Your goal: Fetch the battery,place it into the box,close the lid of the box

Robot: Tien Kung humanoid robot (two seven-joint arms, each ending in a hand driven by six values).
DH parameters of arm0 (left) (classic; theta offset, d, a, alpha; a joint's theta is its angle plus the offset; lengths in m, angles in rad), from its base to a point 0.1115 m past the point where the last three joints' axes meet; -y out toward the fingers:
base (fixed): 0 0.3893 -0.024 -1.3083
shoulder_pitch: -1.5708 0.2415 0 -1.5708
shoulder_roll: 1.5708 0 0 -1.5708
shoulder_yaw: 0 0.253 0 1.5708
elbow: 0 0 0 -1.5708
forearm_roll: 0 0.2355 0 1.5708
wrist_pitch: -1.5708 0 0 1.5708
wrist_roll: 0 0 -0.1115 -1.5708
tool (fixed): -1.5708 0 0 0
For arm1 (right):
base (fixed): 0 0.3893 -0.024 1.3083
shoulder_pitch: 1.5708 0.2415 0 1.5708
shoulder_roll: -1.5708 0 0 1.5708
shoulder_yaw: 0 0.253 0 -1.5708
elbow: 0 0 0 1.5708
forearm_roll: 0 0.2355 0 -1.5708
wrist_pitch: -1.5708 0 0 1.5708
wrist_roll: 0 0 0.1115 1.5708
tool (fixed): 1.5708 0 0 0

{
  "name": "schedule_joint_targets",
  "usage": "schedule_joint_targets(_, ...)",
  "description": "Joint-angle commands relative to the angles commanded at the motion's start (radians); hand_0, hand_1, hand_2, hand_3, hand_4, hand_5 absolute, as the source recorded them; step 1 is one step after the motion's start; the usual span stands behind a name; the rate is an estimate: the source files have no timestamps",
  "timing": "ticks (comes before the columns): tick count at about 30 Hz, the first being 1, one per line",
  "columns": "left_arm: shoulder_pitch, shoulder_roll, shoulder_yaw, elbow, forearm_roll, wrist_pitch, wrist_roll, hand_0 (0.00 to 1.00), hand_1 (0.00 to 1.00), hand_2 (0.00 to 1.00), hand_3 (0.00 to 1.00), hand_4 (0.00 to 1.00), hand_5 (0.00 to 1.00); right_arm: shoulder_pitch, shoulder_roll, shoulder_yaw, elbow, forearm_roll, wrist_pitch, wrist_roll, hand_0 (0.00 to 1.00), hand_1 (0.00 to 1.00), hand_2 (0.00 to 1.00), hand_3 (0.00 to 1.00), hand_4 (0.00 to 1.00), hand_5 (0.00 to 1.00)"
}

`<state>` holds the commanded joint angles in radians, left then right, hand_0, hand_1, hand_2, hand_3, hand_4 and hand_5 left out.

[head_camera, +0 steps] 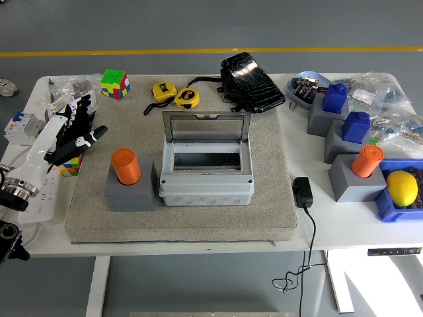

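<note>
An orange battery point(125, 166) stands upright in a grey block point(131, 190) on the grey mat, left of the white box point(206, 177). The box's clear lid point(206, 126) is tipped up at the back, and I see nothing inside the box. My left hand point(75, 125) hovers over the table's left side with its fingers spread, holding nothing, a short way left of the battery. A second orange battery point(367, 160) sits in a grey block at the right. My right hand is out of view.
On the back part of the mat lie a Rubik's cube point(114, 84), two yellow tape measures point(174, 94) and a black pouch point(252, 82). A power strip point(38, 191) lies at the left, and a black adapter point(302, 192) with its cable at the right. Blue batteries on blocks point(336, 99) and a lemon point(402, 187) stand far right.
</note>
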<state>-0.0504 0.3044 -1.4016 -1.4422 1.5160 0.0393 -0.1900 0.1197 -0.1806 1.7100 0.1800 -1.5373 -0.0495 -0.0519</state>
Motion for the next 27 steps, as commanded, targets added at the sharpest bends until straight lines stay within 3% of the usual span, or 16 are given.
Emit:
schedule_joint_targets(4, 0.022, -0.016, 0.009, -0.032, -0.115, 0.021, -0.04, 0.914, 0.953, 0.976, 0.981, 0.998, 0.776, 0.0, -0.003, -0.004, 0.0, 0.002, -0.001, -0.001, 0.855, 0.818, 0.791, 0.817, 0.998, 0.998)
schedule_joint_targets(5, 0.027, -0.02, 0.011, -0.039, -0.141, 0.022, -0.048, 0.828, 0.886, 0.916, 0.923, 0.998, 0.803, -0.001, -0.003, -0.004, 0.0, 0.001, 0.0, -0.001, 0.855, 0.817, 0.791, 0.817, 0.998, 0.998)
schedule_joint_targets(10, 0.043, -0.034, 0.03, -0.066, -0.287, 0.014, -0.082, 0.828, 0.886, 0.916, 0.923, 0.998, 0.803, -0.004, 0.0, -0.006, 0.0, 0.0, 0.0, -0.001, 0.855, 0.817, 0.791, 0.817, 0.998, 0.998)
schedule_joint_targets(12, 0.05, -0.039, 0.04, -0.078, -0.317, 0.014, -0.088, 0.774, 0.858, 0.888, 0.917, 0.998, 0.784, -0.003, -0.001, -0.005, 0.0, 0.0, 0.0, -0.001, 0.855, 0.817, 0.791, 0.817, 0.998, 0.998)
schedule_joint_targets(27, 0.044, -0.046, 0.136, -0.062, -0.337, 0.01, -0.088, 0.78, 0.863, 0.875, 0.89, 0.998, 0.771, 0.001, -0.001, -0.008, 0.0, 0.004, 0.0, -0.002, 0.855, 0.817, 0.791, 0.817, 0.998, 0.998)
